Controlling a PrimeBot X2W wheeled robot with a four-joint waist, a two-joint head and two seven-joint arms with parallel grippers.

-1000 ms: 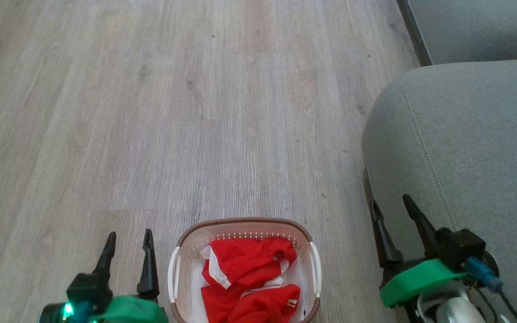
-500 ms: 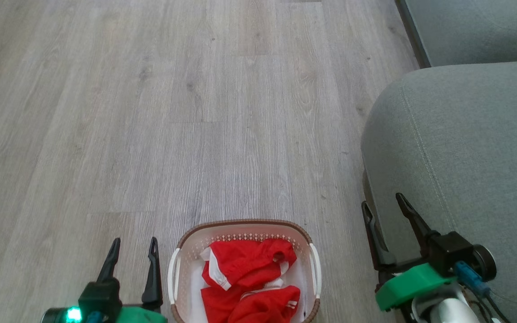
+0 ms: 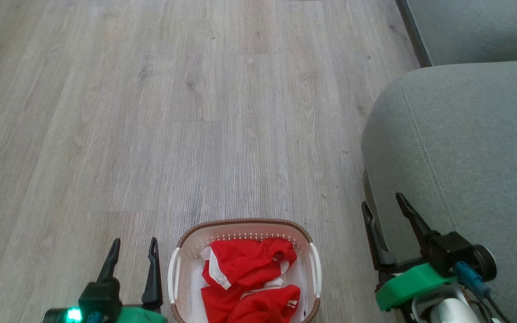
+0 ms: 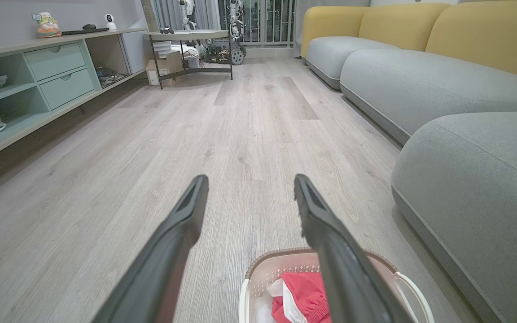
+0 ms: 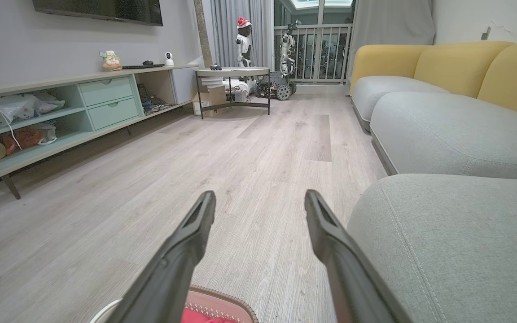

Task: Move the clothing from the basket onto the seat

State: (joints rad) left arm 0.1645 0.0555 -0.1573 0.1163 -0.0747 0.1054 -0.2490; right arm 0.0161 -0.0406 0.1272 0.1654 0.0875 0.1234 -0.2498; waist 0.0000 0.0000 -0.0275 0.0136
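1. The seat (image 3: 465, 148) stands along the floor's right side.
2. The basket (image 3: 245, 223) sits on the floor between both grippers, near end cut off (long axis is anyone's guess).
3. The clothing (image 3: 245, 269) is heaped inside; can't tell where one garment ends.
4. Left gripper (image 3: 133, 240), wide and empty, is just beside the basket's left wall, so nearer; right gripper (image 3: 382, 199), also wide and empty, hangs by the seat's edge.

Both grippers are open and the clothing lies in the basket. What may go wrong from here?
The clothing lies crumpled together in the basket: one pinch may lift only part, and the rest may fall on the floor. The right gripper hangs close to the seat edge and may bump it when it swings toward the basket.
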